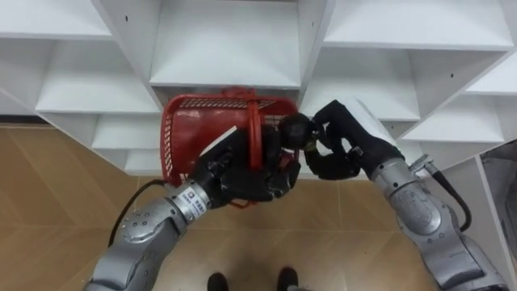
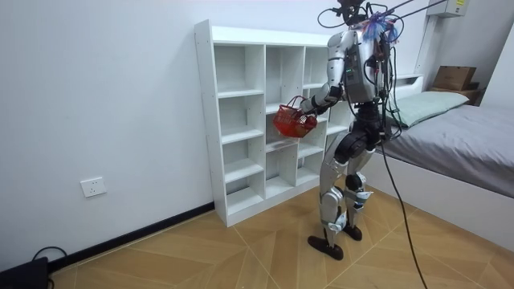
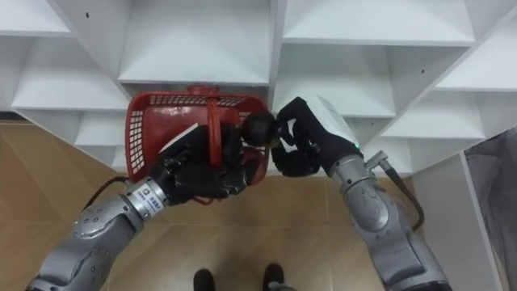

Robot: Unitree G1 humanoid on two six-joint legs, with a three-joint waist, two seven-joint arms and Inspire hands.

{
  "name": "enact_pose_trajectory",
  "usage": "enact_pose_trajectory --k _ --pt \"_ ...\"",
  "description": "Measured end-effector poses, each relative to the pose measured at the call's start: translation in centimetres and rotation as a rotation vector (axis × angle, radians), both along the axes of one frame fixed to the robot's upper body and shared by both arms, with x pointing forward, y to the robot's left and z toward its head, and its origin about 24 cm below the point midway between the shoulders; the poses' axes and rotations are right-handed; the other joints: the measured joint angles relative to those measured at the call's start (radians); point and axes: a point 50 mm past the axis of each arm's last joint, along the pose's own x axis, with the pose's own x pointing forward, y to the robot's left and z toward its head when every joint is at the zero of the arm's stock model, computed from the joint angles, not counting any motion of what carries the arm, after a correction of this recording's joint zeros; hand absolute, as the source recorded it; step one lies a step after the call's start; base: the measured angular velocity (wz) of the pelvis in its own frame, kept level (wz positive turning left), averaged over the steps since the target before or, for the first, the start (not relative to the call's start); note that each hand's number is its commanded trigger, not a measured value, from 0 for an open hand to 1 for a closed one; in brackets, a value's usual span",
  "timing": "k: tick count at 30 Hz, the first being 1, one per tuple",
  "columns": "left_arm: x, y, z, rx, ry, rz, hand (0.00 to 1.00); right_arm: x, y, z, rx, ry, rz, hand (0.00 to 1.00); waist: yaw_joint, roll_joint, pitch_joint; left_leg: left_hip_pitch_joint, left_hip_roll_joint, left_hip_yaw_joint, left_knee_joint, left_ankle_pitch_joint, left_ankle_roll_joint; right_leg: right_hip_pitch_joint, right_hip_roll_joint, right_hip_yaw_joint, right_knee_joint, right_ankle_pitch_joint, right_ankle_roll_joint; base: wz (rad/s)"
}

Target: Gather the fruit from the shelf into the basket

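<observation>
- Standing close before the white open-fronted shelving unit (image 1: 218,48) on the wood-patterned floor (image 1: 48,202), the robot has both arms raised in front of the unit's middle compartments.
- The left hand (image 1: 242,179) has its fingers curled on the red plastic mesh basket (image 1: 202,129). It clasps the basket at the handle and lower edge, tipped so that its mouth faces the head camera.
- The right hand (image 1: 339,153) is closed round a dark round fruit (image 1: 295,129) and holds it just at the basket's right rim. I cannot tell whether the fruit touches the handle.
- Judged from this, one fruit is off the shelf and in hand but not yet in the basket. Releasing it over the basket's mouth looks like the step in hand.
- Whether other fruit already lies in the basket cannot be told, because the left hand's dark fingers cover much of its inside.
- The compartments in sight look bare, so this may be a late fruit. Parts of the unit are hidden behind the arms and the basket.
</observation>
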Motion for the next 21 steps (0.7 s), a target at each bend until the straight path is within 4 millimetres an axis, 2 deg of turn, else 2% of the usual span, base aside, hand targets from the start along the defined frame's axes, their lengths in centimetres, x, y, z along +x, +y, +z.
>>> enact_pose_trajectory --k 14,15,16,17,18,19,21 --pt "-0.03 0.16 -0.03 -0.007 0.006 0.003 1.0 0.08 -0.67 -0.01 -0.072 -0.007 -0.027 1.0 0.001 0.0 -0.0003 0.001 0.0 0.002 0.001 0.0 0.0 0.0 0.001 0.004 0.002 0.002 0.0 0.0" --pt "-0.03 0.16 -0.03 -0.007 0.006 0.003 1.0 0.08 -0.69 0.01 -0.075 -0.007 -0.029 0.94 0.002 0.0 -0.0003 0.001 0.0 0.002 0.001 0.0 0.0 0.0 0.001 0.004 0.002 0.002 0.0 0.0" --pt "-0.03 0.15 -0.03 -0.009 0.006 0.003 1.0 0.09 -0.7 0.03 -0.086 -0.009 -0.029 0.73 0.002 0.0 -0.0004 0.001 0.0 0.002 0.002 0.0 0.0 -0.001 0.001 0.004 0.002 0.002 0.0 0.0" --pt "-0.03 0.11 -0.02 -0.01 0.006 0.003 1.0 0.09 -0.7 0.01 -0.1 -0.011 -0.027 0.56 0.001 0.0 -0.0006 0.001 0.0 0.002 0.002 0.0 0.0 -0.001 0.001 0.004 0.002 0.002 0.0 0.0" --pt "-0.03 0.09 -0.02 -0.011 0.006 0.003 1.0 0.08 -0.7 0.01 -0.104 -0.012 -0.026 0.24 0.001 -0.001 -0.0007 0.001 0.0 0.002 0.002 0.0 0.0 -0.001 0.001 0.004 0.002 0.002 0.0 0.0" --pt "-0.03 0.06 -0.02 -0.013 0.006 0.003 1.0 0.08 -0.69 0.01 -0.107 -0.013 -0.026 0.0 0.001 -0.001 -0.0008 0.001 0.0 0.002 0.002 0.0 0.0 -0.001 0.001 0.004 0.002 0.002 0.0 0.0" --pt "-0.04 -0.01 -0.02 -0.016 0.006 0.0 1.0 0.08 -0.65 0.03 -0.125 -0.018 -0.023 0.0 0.002 -0.001 -0.0013 0.001 0.0 0.002 0.002 0.0 0.0 -0.002 0.001 0.005 0.008 0.002 0.0 0.0"
